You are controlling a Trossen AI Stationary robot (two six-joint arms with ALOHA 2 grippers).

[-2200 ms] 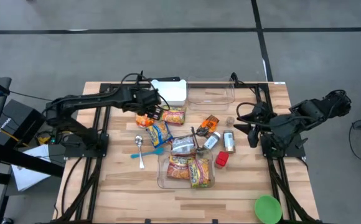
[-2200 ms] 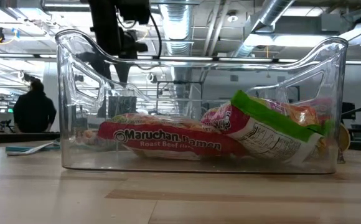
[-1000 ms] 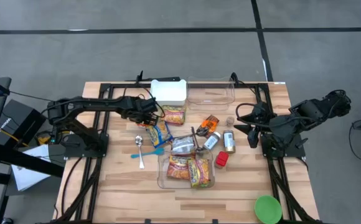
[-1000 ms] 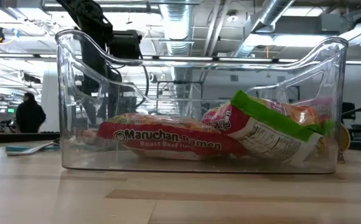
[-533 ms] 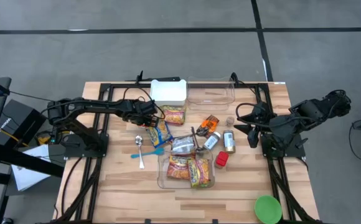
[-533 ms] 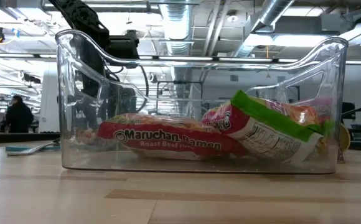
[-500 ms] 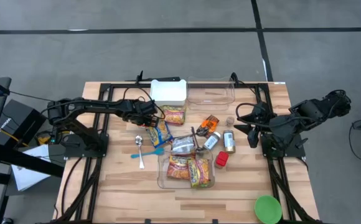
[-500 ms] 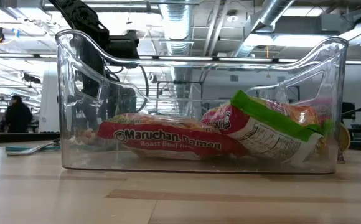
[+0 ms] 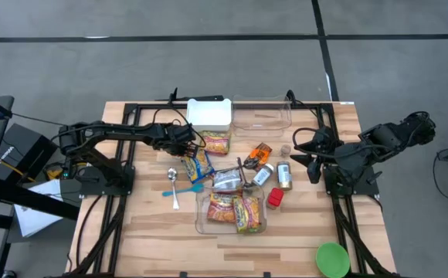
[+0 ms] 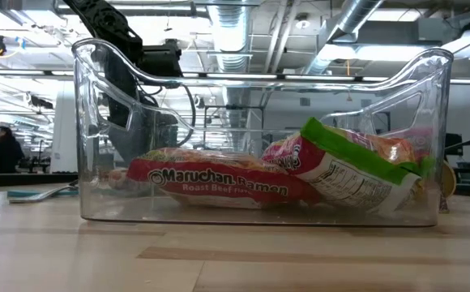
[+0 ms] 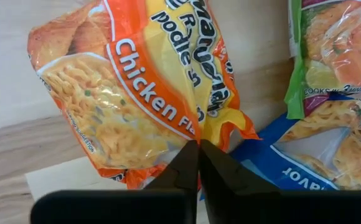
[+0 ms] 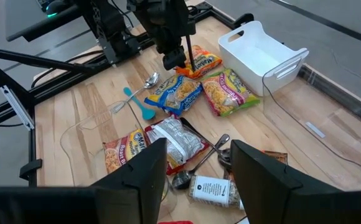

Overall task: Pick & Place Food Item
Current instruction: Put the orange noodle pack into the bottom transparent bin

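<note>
Fingers of the left gripper [image 11: 198, 163] are pinched together on the orange noodle packet [image 11: 144, 93], left of the white bin [image 9: 209, 113]. Right gripper [image 9: 301, 151] waits at right, jaws apart.

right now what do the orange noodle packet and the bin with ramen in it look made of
Orange noodle packet: thin glossy plastic film, judging by its crinkles and printed sheen. Bin: clear rigid plastic, probably acrylic; the room shows straight through its walls.
</note>
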